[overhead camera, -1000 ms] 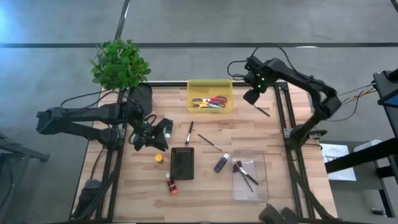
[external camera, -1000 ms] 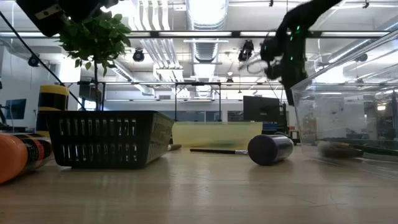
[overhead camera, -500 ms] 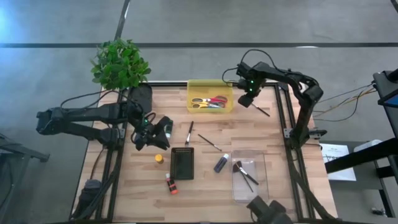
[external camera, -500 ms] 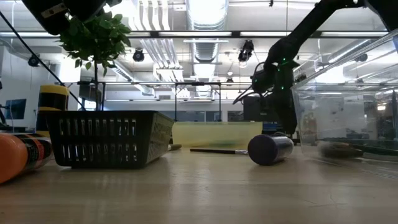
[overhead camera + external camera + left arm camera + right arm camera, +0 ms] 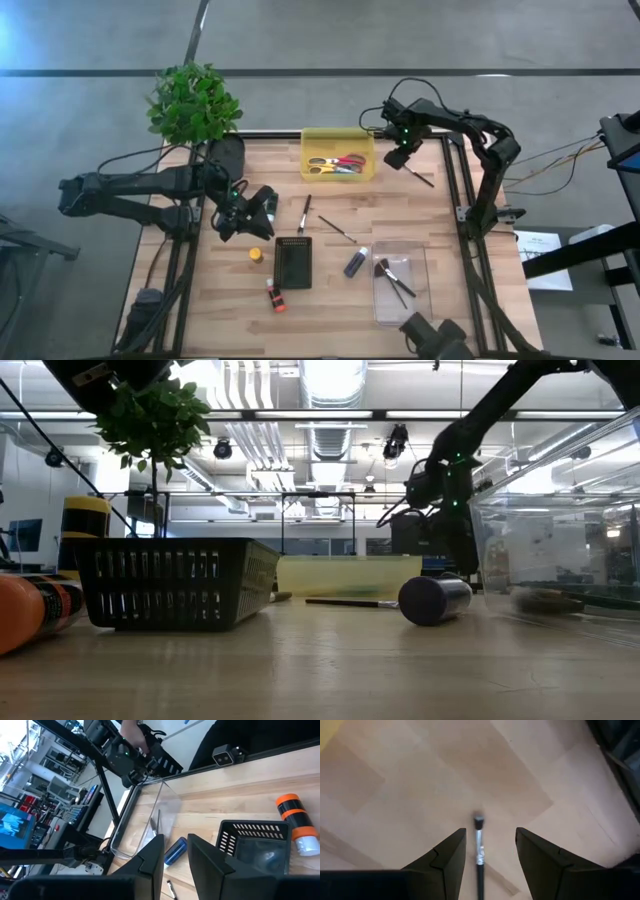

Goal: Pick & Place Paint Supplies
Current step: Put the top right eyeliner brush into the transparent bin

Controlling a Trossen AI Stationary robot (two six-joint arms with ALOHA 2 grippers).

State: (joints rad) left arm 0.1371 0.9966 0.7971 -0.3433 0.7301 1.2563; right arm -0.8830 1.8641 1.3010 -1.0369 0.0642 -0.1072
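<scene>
The right gripper (image 5: 487, 862) hangs with fingers apart straddling a thin brush (image 5: 479, 851) lying on the table (image 5: 450, 250) beside the yellow bin (image 5: 338, 155), apparently lined up for a grasp (the left gripper (image 5: 175, 855), also parted, waits mid-left).

The right arm is reaching from the table's right edge toward the far right corner, its elbow bent high and its forearm angling down. The right gripper (image 5: 400, 156) is pointing down close over the wood, its two dark fingers (image 5: 445, 862) spread apart. The left arm is folded, its elbow out past the table's left edge, the left gripper (image 5: 262, 212) hovering with its fingers (image 5: 152, 857) parted.
</scene>
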